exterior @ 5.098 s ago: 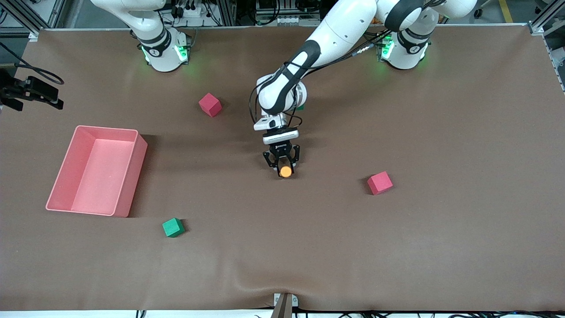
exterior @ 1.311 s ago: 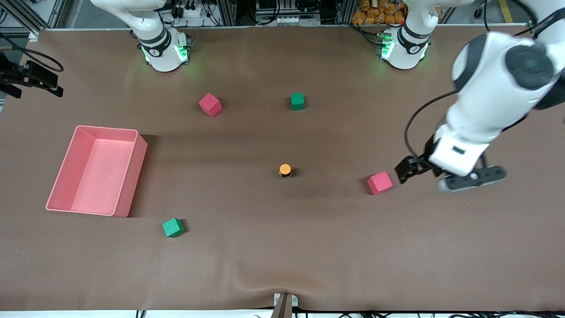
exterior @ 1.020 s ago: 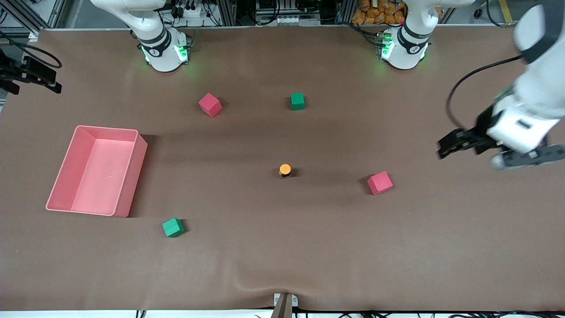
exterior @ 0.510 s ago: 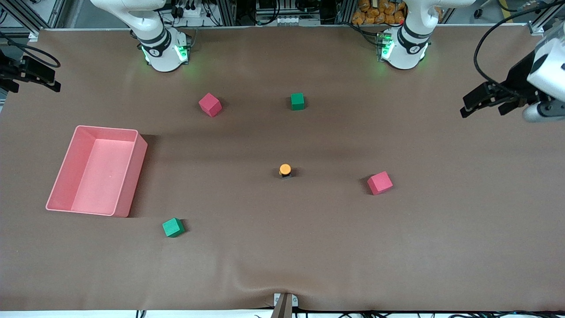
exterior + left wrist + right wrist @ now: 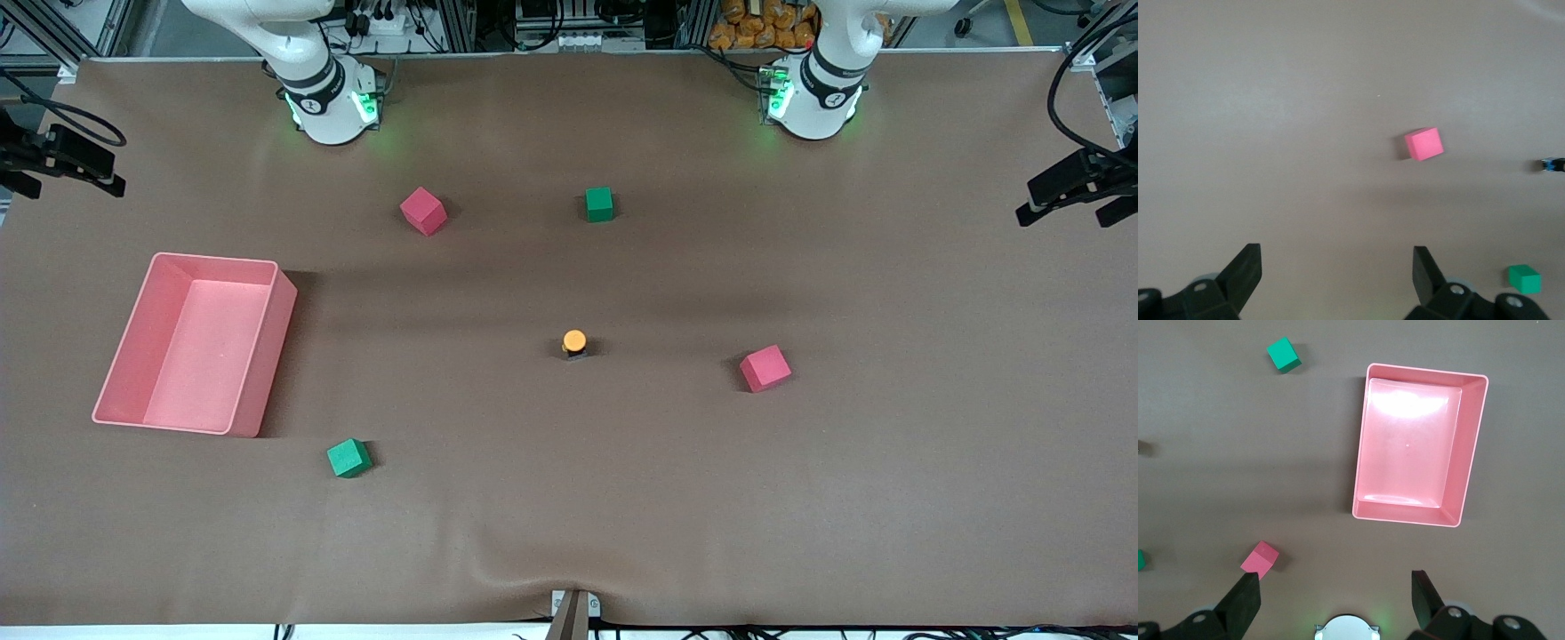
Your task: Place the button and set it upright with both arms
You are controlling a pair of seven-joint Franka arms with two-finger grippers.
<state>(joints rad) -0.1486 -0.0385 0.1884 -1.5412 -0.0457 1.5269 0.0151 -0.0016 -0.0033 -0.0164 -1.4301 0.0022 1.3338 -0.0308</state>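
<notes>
the button (image 5: 574, 342) stands near the middle of the front frame, orange cap up on its short black body, alone on the brown table (image 5: 889, 498); it also shows as a tiny dark speck at the right edge of the left wrist frame (image 5: 1551, 165). it touches nothing, and no cube lies close to it.

the left gripper (image 5: 1067, 191) hangs at the right edge of the front frame, over the left arm's end of the table, fingers spread wide and empty; its own view shows the same (image 5: 1337, 277). the right gripper (image 5: 67, 164) sits at the upper left edge of the front frame, waiting, also spread wide with nothing in it, as its wrist view confirms (image 5: 1335, 597).

judging by how things lie, the button looks placed and upright, so the step in hand seems to be clearing away. to do that well, each arm should stay high and out at its own end, and should not sweep low across the centre, since so small and light a thing would probably tip at a brush.

in the front frame a pink bin (image 5: 124, 356) lies at centre left, a red cube (image 5: 765, 368) to the button's right, another red cube (image 5: 422, 211) and a green cube (image 5: 599, 204) above it, a second green cube (image 5: 348, 458) at lower left.

no brand, label or writing can be read anywhere.
</notes>
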